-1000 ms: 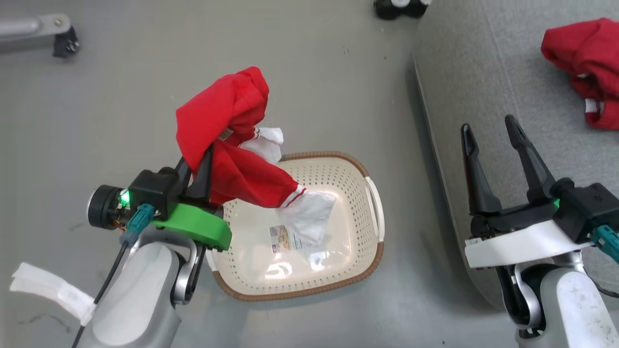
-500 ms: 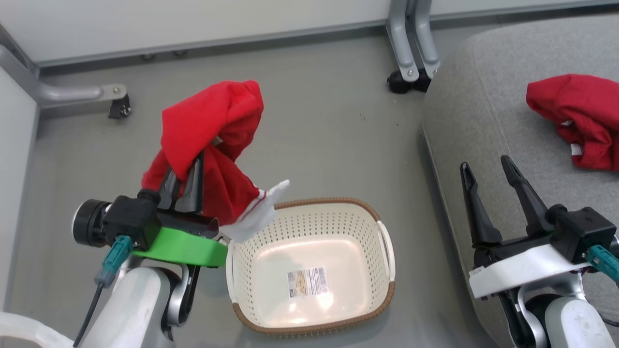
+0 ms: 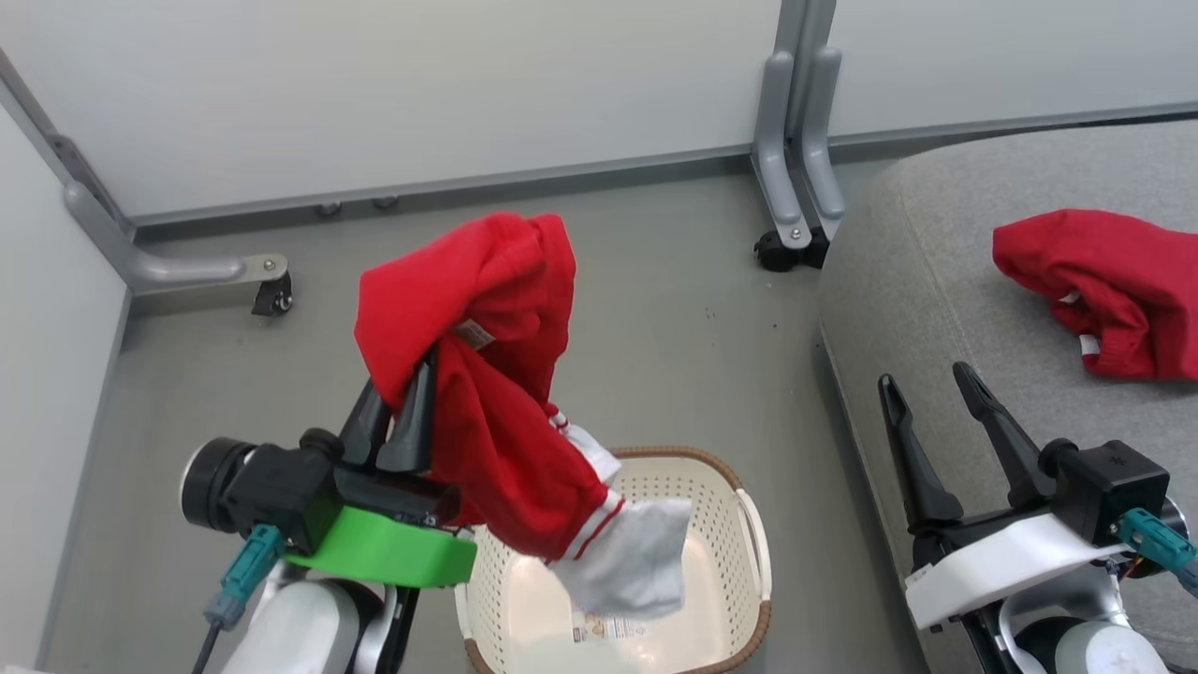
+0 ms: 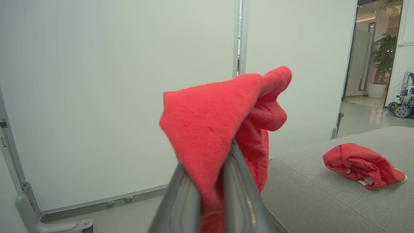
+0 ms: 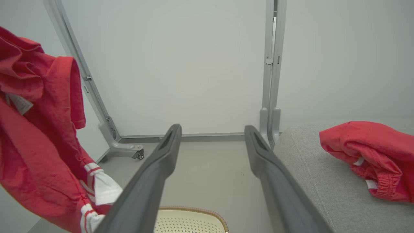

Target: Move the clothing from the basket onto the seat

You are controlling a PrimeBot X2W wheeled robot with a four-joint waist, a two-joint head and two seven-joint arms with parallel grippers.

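Clothing half moved: one red garment (image 3: 1100, 285) on the seat (image 3: 917, 281) at right, second garment (image 3: 487, 412) over the basket (image 3: 721, 505), clamped in left hand (image 3: 402, 412); right hand (image 3: 924, 377) wide open, empty.

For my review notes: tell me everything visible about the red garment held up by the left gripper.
The held garment is bright red, soft, crumpled fabric with a small sewn-in label, white stripes near its lower end and a pale white panel below them. The shut left gripper pinches it. The cloth drapes over the gripper's tips and hangs in the air, with the white end over the basket. Whether it touches the basket cannot be told.
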